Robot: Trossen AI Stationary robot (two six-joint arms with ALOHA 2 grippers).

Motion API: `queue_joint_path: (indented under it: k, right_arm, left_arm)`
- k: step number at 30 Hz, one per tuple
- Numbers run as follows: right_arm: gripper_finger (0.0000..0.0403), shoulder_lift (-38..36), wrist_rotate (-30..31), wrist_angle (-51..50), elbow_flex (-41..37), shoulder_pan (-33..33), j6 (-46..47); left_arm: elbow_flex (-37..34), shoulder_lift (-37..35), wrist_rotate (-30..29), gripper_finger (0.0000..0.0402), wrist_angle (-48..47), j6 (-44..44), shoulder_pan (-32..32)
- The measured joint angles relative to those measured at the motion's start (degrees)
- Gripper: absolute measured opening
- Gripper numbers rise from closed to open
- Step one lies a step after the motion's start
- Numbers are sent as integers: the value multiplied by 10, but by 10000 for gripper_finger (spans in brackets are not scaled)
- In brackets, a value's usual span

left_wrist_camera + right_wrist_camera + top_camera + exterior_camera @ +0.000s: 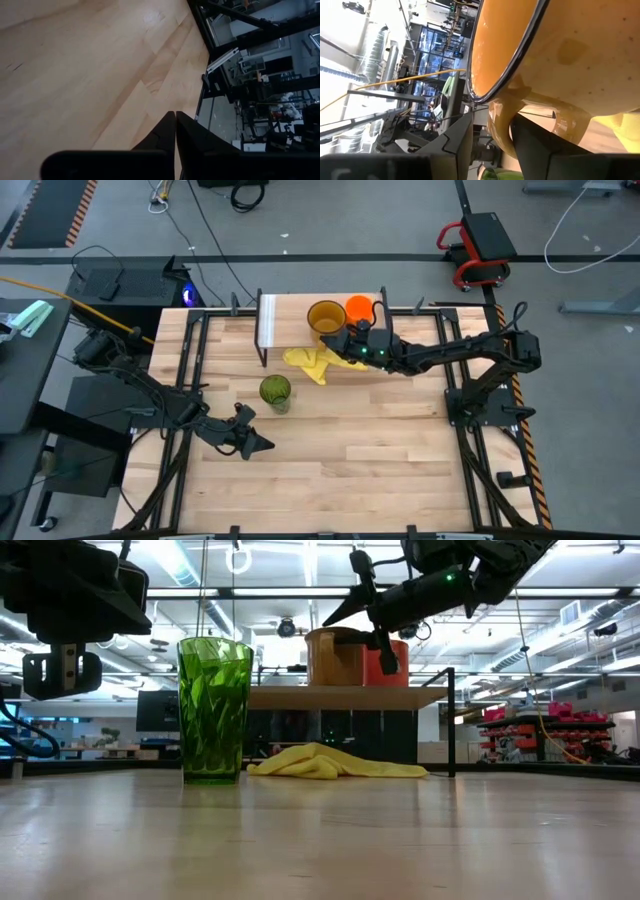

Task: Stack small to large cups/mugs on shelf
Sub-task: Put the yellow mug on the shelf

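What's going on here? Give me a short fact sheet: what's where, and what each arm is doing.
Shelf: small wooden rack at the table's far edge
Amber mug: on the shelf
Orange mug: on the shelf, beside the amber mug
Green tumbler: upright on the table, not on the shelf
Yellow cloth: lying on the table by the shelf
Right gripper: at the amber mug, fingers apart on either side of its handle
Left gripper: shut, empty, over bare table near the front
Stacking: not yet done; no cups nested

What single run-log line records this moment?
right gripper: jaws open astride amber mug handle | orange mug: on shelf | green tumbler: on table | left gripper: shut, idle
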Motion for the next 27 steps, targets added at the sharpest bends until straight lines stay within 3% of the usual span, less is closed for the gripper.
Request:
queue_joint_path:
  k: [27]
  right_arm:
    - [159, 0, 5, 0, 0, -21, -16]
  left_arm:
    - [0, 0, -2, 17, 0, -2, 0]
